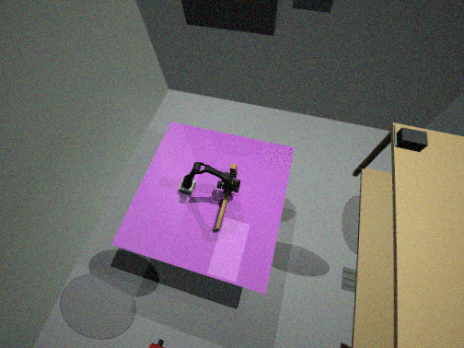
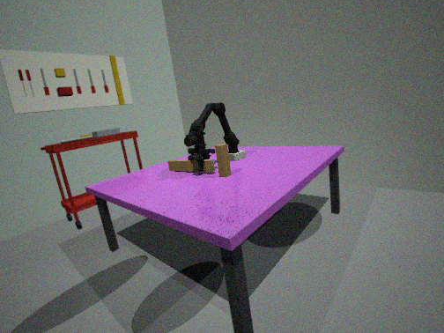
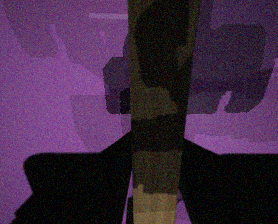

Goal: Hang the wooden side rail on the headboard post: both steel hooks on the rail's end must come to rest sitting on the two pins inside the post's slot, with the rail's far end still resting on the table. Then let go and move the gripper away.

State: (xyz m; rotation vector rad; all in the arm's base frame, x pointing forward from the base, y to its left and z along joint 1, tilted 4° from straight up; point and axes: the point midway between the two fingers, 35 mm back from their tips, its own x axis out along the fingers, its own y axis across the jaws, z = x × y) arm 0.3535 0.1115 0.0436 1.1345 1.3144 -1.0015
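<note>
one rail [image 1: 221,214] [image 2: 180,166] [image 3: 156,172] | between claw [image 1: 226,196] [image 2: 199,171] fingers | claw clamped on rail

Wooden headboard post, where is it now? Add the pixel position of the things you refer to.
In the exterior view, the upright tan wooden headboard post [image 1: 234,168] [image 2: 223,160] stands on the purple table [image 1: 184,146] [image 2: 282,175], just right of the black gripper [image 1: 225,195] [image 2: 199,172].
</note>
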